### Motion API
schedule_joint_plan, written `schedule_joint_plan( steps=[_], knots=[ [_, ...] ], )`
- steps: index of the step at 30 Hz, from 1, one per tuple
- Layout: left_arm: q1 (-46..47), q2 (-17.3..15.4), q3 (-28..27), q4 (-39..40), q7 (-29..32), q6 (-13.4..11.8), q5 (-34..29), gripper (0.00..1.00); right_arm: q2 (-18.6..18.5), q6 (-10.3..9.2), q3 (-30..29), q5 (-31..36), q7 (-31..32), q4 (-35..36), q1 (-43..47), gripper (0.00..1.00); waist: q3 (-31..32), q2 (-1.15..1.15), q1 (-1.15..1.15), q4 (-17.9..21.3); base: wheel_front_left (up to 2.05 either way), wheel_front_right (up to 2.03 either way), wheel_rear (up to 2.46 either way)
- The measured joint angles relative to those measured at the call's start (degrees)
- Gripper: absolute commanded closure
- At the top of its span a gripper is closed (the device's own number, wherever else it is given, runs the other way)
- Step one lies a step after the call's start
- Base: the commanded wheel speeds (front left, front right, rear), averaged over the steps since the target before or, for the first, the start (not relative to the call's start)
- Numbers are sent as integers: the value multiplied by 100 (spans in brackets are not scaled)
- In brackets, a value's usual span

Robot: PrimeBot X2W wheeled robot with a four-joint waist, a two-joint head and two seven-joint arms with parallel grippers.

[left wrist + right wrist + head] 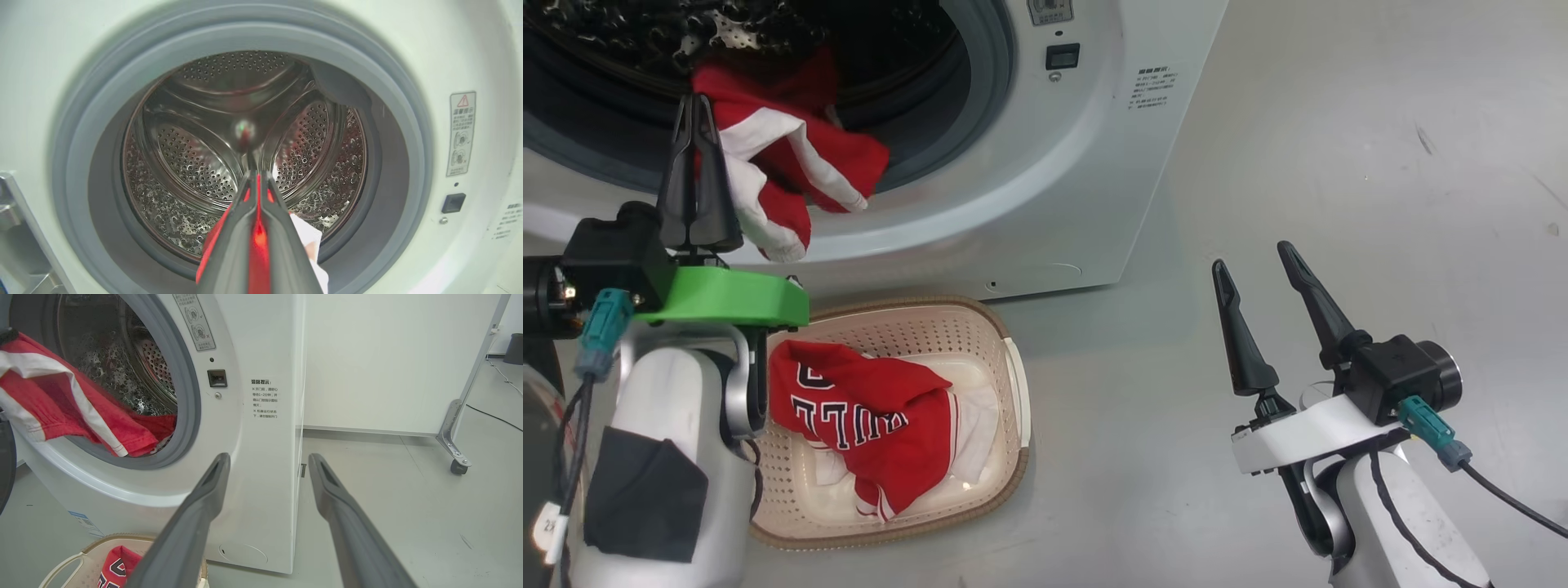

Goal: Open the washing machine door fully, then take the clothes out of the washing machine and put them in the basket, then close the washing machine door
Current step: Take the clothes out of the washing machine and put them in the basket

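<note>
Grey floor (1298,147) is spreading right of a white front-loading washing machine (1078,163), upper left. Left claw (695,104) is gripping a red white-striped garment (792,155) at its mouth; right claw (1251,255) is gaping empty, lower right.
</note>
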State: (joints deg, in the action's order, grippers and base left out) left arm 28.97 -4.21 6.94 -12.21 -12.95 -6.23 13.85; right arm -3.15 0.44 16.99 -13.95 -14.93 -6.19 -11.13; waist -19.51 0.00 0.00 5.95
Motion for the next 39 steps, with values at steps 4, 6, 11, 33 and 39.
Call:
schedule_joint_plan(
  steps=[4,6,11,33,39],
  knots=[
    [-185,10,43,276,-32,0,-92,100,1,0,-31,8,-1,-26,75,0,156,0,0,-26,0,0,0],
    [-313,27,62,389,-32,0,-92,100,1,0,-44,9,0,-49,148,0,236,0,0,-38,0,0,0],
    [-637,34,78,692,-81,-1,-116,100,2,0,-85,15,-1,-104,293,0,438,0,0,-67,0,0,0],
    [-1809,97,318,1851,-123,-11,-244,100,12,0,-142,54,0,-144,760,0,1127,0,0,-264,0,0,0],
    [-2143,107,322,1884,48,-11,-230,100,13,1,-145,98,0,-79,816,0,1077,0,0,-280,0,0,0]
  ],
)
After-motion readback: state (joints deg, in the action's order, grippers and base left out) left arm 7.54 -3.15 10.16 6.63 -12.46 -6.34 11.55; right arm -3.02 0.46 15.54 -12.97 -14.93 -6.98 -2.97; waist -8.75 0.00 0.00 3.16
